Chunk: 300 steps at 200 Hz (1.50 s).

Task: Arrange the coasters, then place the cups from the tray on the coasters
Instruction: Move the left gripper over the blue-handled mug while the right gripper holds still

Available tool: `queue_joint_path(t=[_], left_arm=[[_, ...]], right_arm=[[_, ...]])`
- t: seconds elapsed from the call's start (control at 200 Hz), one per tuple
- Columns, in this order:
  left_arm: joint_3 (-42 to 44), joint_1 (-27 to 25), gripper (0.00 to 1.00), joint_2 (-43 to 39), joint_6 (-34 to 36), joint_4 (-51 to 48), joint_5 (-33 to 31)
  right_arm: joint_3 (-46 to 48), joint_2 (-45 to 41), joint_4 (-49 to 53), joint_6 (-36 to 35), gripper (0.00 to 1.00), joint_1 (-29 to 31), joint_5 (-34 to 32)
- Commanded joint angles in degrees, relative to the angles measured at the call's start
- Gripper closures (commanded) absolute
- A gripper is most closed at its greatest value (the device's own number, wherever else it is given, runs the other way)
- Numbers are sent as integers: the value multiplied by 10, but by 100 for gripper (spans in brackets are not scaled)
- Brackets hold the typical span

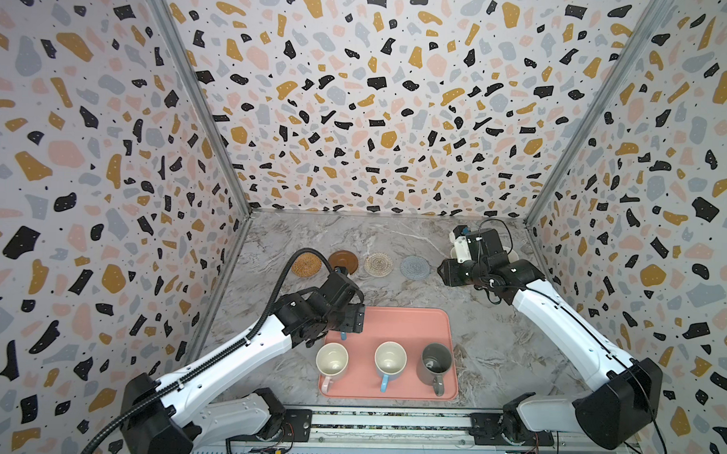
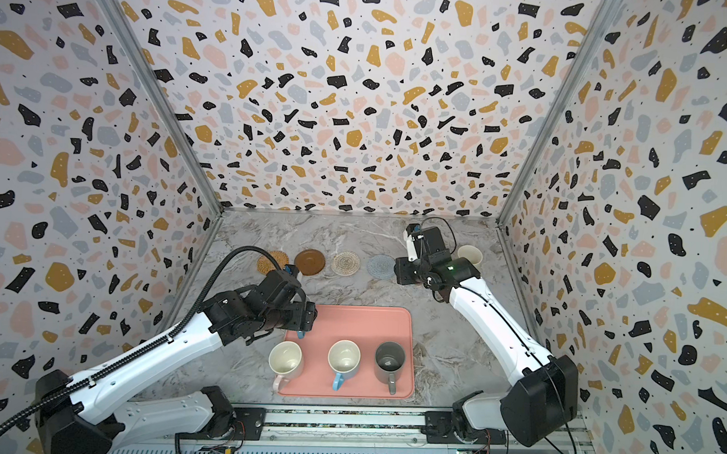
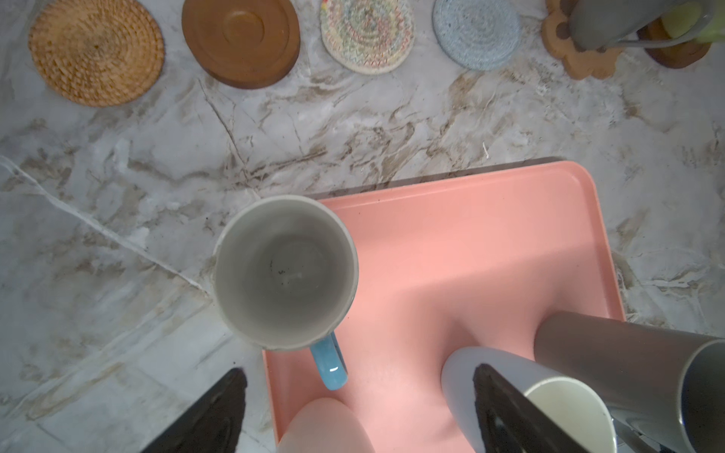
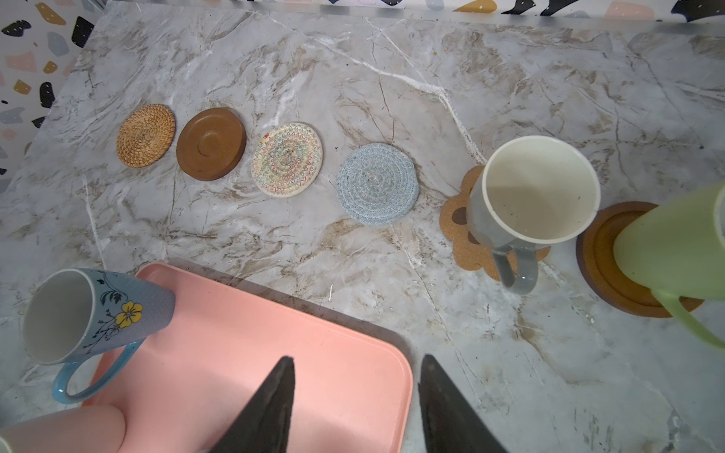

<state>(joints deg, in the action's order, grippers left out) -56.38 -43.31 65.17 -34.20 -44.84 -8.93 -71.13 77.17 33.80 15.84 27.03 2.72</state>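
The left gripper (image 3: 359, 368) has its jaws spread wide and grips nothing. Its two black fingers (image 3: 212, 412) stand well apart, and the handle of the blue mug (image 3: 286, 270) reaches into the gap between them without touching either. That mug stands on the far-left corner of the tray (image 3: 490, 235). The right gripper (image 4: 357, 359) is roughly half open and also empty. It hangs over the tray's far-right corner and touches nothing.

In both top views the left gripper's body covers the blue mug, so only a sliver of its handle shows. Only the right wrist view shows the yellow flower (image 4: 129, 313) painted on its side.

Along the tray's near edge, left to right, stand the pale pink mug (image 1: 331, 360), the light blue mug (image 1: 390, 360) and the dark grey mug (image 1: 435, 363), handles pointing near.

Across the far side of the marble tabletop (image 1: 394, 237) runs a row, left to right: the orange-tan woven coaster (image 1: 306, 264), the dark brown disc (image 1: 343, 262), the beige woven coaster (image 1: 378, 264) and the light-blue woven coaster (image 1: 415, 267), all bare. In the top views the right arm (image 1: 558, 318) hides the row's right end, save for one cream rim (image 2: 470, 254). The right wrist view shows it: the grey mug (image 4: 533, 192) on the paw coaster (image 4: 449, 231), then the green mug (image 4: 674, 243) on the second brown disc (image 4: 600, 266).
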Motion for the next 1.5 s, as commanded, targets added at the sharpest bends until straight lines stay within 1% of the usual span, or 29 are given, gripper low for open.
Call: queue_joint_path(t=[0.0,0.17,0.355,0.511,0.651,0.921,1.141,1.397,1.497], left_arm=[[-10,-3,9,10,-18,-34,18],[-9,-3,10,37,-46,-33,22],[0,-2,17,72,-79,-27,36],[6,-2,22,88,-87,-25,27],[12,-2,26,91,-99,-27,6],[56,-3,32,82,-129,7,-1],[69,-2,36,86,-139,47,-16],[77,-2,49,99,-132,72,-29],[80,-2,50,98,-129,75,-41]], right_arm=[[7,-23,-9,-11,47,2,8],[26,-33,-21,-12,46,2,17],[38,-33,-31,-12,46,2,27],[47,-34,-39,-17,46,1,33],[47,-30,-40,-20,46,-3,39],[46,-21,-43,-20,46,-6,50],[44,-20,-37,-15,46,-6,47],[30,-16,-26,-3,46,-6,56],[19,-11,-17,-2,46,-6,49]])
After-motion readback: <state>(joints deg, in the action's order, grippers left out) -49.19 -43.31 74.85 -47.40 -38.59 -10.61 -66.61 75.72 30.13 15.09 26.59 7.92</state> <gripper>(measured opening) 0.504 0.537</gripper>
